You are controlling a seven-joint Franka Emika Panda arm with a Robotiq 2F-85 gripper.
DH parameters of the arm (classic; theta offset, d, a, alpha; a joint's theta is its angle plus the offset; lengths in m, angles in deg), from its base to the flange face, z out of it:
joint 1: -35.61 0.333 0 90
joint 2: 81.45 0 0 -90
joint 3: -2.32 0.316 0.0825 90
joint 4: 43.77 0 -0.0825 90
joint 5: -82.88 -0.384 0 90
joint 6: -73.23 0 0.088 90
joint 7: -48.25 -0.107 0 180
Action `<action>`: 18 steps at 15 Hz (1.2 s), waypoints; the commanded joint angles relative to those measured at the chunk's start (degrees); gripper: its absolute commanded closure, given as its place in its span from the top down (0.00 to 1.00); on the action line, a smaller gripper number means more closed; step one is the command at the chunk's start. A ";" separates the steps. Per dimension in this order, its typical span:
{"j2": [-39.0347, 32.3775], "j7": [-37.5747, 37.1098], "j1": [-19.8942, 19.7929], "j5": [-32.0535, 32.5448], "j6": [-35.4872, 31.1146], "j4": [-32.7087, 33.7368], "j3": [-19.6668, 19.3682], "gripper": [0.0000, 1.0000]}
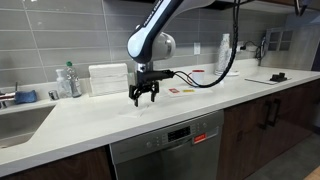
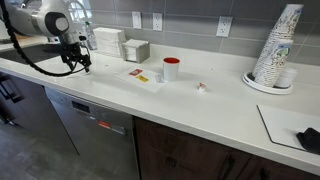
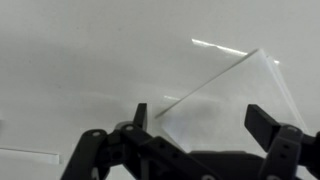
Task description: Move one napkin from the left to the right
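The napkin [image 3: 228, 100] is a thin white sheet lying flat on the pale countertop. In the wrist view it sits right under and between my fingers, with one corner pointing away. My gripper [image 3: 203, 125] is open and empty, with its fingers spread on either side of the sheet. In both exterior views the gripper [image 1: 143, 95] [image 2: 75, 62] hangs just above the counter, in front of the white box [image 1: 108, 78]. The napkin blends with the counter there and can only faintly be made out.
A small flat red-and-white item [image 2: 138, 75] and a white mug with a red inside [image 2: 171, 68] lie further along the counter. A stack of paper cups [image 2: 276, 48] stands at the far end. Bottles [image 1: 68, 80] and a sink [image 1: 22, 120] lie beyond the box. A black cable [image 1: 205, 78] trails from the gripper.
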 commanded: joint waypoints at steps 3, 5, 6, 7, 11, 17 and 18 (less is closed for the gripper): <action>-3.44 1.04 0.88 0.81 -0.06 3.41 -1.27 0.95; -4.03 1.38 0.85 0.83 0.04 4.03 -1.43 0.91; -4.29 1.62 0.83 0.83 0.14 4.34 -1.50 0.89; -4.52 1.76 0.87 0.90 0.30 4.63 -1.62 0.87; -5.43 2.46 0.79 0.77 0.47 5.52 -1.70 0.82; -6.73 3.96 0.98 1.08 1.85 7.33 -1.81 0.71; -6.77 4.32 1.00 0.98 2.39 7.68 -1.66 0.70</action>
